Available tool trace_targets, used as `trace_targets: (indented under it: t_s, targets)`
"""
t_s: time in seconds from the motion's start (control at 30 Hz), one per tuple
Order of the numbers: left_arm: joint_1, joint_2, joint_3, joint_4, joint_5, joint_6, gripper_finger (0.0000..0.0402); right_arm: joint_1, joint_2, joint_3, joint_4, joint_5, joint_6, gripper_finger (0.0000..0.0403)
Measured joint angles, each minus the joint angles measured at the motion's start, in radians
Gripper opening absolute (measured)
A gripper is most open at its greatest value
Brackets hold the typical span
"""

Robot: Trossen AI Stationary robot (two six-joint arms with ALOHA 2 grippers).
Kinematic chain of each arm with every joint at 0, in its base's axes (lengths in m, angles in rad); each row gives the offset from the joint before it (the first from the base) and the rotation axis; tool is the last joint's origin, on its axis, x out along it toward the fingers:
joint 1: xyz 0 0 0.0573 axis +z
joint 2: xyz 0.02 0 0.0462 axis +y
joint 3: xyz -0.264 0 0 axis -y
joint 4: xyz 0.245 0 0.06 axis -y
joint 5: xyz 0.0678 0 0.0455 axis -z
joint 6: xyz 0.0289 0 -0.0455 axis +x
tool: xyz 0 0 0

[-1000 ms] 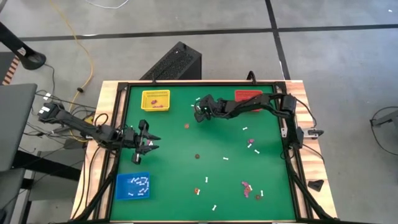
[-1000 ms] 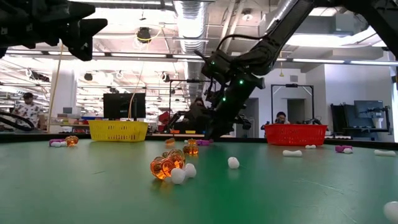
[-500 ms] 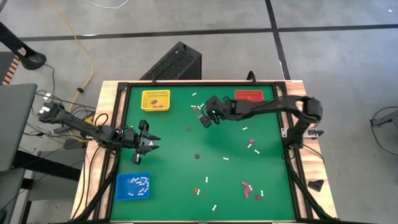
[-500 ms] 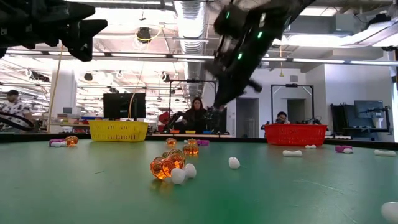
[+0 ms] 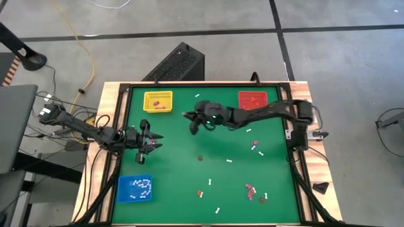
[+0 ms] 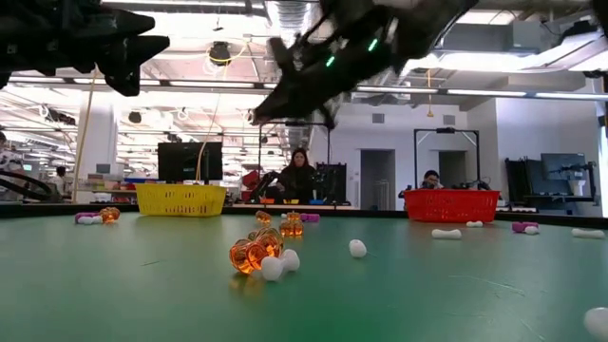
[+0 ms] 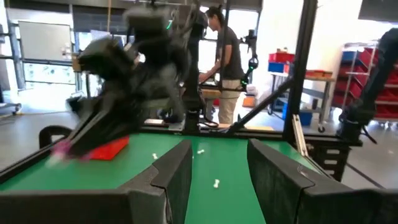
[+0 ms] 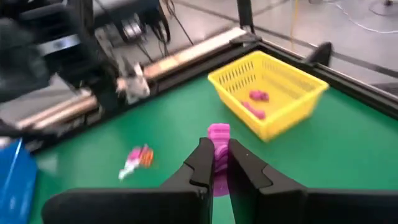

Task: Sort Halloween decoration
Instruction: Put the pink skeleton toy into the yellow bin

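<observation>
Over on the left edge, the left gripper [image 5: 150, 142] hangs above the green table [image 5: 221, 145], its fingers [image 7: 177, 177] spread with nothing between them. Moving right, the right gripper [image 5: 188, 116] reaches out near the yellow tray [image 5: 158, 101]. From overhead its load is hidden; the right wrist view shows a purple-pink trinket [image 8: 218, 132] pinched between narrow fingers. Possibly similar pink pieces [image 8: 254, 102] lie in that tray. White and orange trinkets [image 6: 264, 256] dot the table.
</observation>
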Motion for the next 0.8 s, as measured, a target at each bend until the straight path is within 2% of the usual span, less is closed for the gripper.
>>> trace_targets:
  t_s: [0.07,0.17,0.3,0.4,0.6,0.8]
  targets:
    - [0.001,0.0,0.0,0.011,-0.003,0.0,0.0144,-0.028,0.102,0.059,0.099,-0.045,0.018,0.0055]
    - [0.0,0.0,0.0,0.025,-0.008,-0.003,0.0144,-0.074,0.237,0.211,0.112,-0.102,0.02,0.0055]
    - [0.001,0.0,0.0,0.023,-0.023,-0.016,0.0144,-0.131,0.409,0.461,0.012,-0.245,0.021,0.0055]
    - [0.0,0.0,0.0,0.024,-0.023,-0.016,0.0144,-0.163,0.509,0.628,-0.085,-0.295,0.034,0.0055]
    - [0.0,0.0,0.0,0.015,-0.018,-0.014,0.0144,-0.198,0.614,0.858,-0.284,-0.297,0.044,0.0065]
    - [0.0,0.0,0.0,0.014,-0.017,-0.008,0.0144,-0.196,0.639,0.907,-0.338,-0.297,0.044,0.0132]
